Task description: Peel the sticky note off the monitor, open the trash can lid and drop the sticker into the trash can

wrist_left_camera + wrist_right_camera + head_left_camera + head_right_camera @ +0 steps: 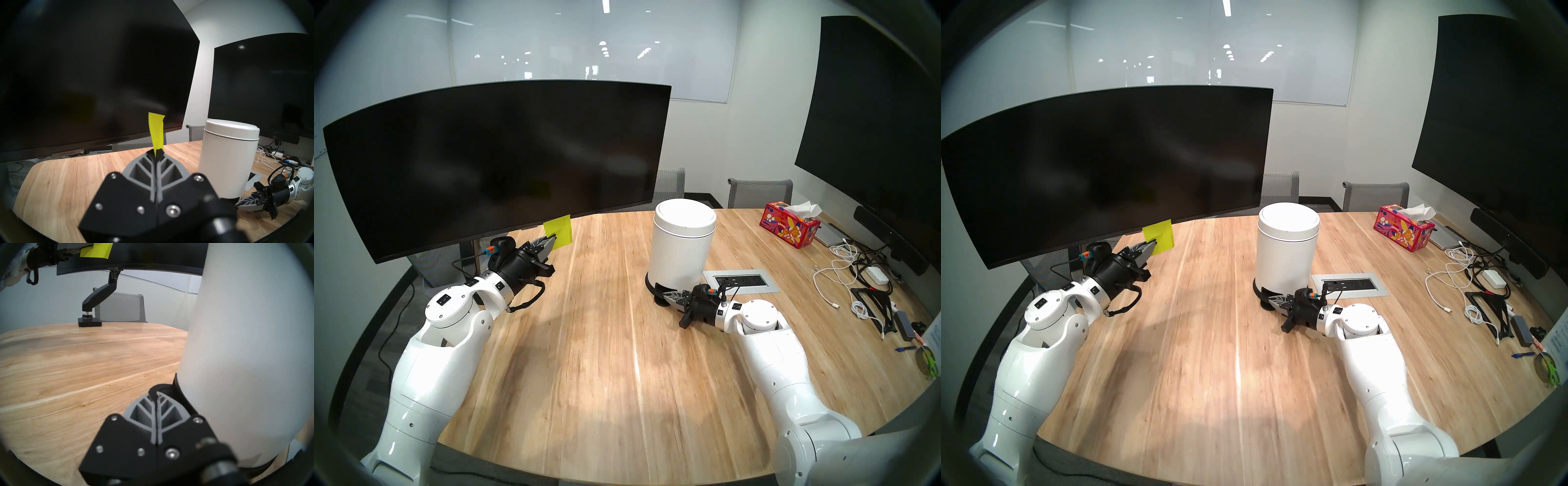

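Two hands engaging: left hand (554, 241) pinching sticky note (559, 232) just below monitor (497, 163) edge, right hand (667, 296) fully closed, empty, resting at pedal (660, 291) of trash can (678, 251), lid (685, 217) remaining down; pressing pedal straight downward advised, steadily, avoiding tipping can on tabletop (602, 322).

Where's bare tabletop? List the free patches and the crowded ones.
Free: the wide wooden stretch between the left gripper and the trash can, running toward the near edge. Crowded: the right side, with the tissue box, cables and power outlet panel.

Left tool (553, 239) clamped, raised; right tool (667, 295) closed, low.
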Robot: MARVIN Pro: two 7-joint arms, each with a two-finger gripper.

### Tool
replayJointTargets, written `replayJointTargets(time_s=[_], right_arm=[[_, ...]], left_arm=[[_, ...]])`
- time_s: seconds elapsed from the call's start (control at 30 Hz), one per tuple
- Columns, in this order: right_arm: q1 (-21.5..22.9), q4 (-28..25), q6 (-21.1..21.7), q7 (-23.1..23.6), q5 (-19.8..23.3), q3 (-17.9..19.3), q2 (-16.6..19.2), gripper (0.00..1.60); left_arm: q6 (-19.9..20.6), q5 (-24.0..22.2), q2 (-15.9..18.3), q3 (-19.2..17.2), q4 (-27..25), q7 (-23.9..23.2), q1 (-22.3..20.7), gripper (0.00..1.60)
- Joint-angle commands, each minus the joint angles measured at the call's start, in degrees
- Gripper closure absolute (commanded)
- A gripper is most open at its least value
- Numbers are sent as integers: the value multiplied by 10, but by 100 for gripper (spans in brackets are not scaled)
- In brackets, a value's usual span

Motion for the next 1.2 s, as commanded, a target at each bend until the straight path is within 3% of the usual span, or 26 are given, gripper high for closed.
replayJointTargets(time_s=[0.0,0.43,1.17], right_arm=[[13,24,-10,-17,-16,-7,-2,160],[29,66,-25,-29,-28,-9,-4,160],[29,65,-23,-27,-27,1,-4,160]], left_arm=[[-4,0,-1,0,-10,0,-5,160],[-4,0,-1,0,-10,0,-5,160],[-4,0,-1,0,-10,0,-5,160]])
